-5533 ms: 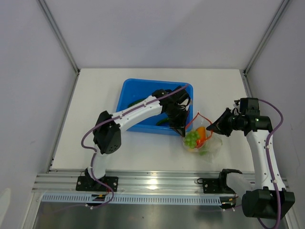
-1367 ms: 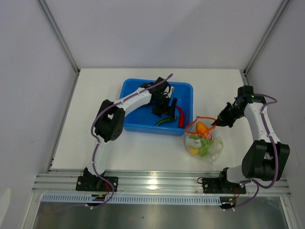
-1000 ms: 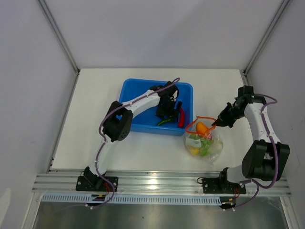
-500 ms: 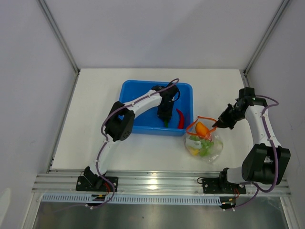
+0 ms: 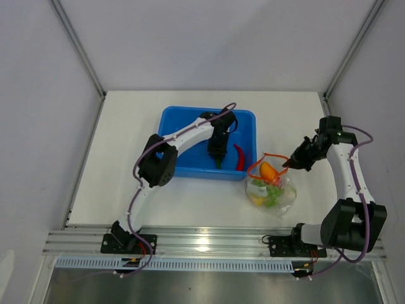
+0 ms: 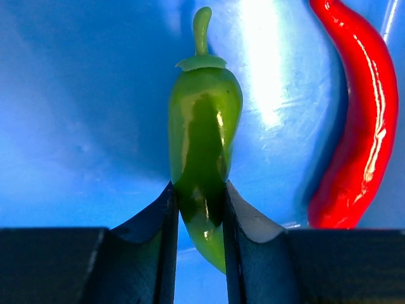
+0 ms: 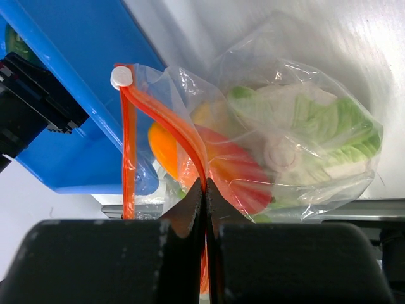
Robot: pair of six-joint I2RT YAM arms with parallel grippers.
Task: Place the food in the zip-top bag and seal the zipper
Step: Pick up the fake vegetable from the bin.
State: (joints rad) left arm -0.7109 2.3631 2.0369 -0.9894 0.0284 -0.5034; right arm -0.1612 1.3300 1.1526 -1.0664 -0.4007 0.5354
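Right wrist: clear zip-top bag [image 7: 253, 69], orange-red zipper [image 7: 161, 119], perhaps a leafy vegetable inside

One blue tub [image 5: 248, 130], one green chili pepper [image 6: 204, 120], one red chili [image 6: 357, 114], one clear zip-top bag [image 7: 304, 82] with one orange-red zipper [image 7: 161, 117], one orange fruit [image 5: 267, 170] and one green-and-white leafy vegetable inside it, two pincers, left pincer [image 6: 197, 209] and right pincer [image 7: 204, 190], one table [image 5: 126, 190]

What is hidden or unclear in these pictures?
- Top view: the left arm covers most of the green pepper in the tub.
- Left wrist view: the upper edge cuts off the red chili's end.
- Right wrist view: the right fingers hide part of the zipper; the creased bag blurs the food inside.
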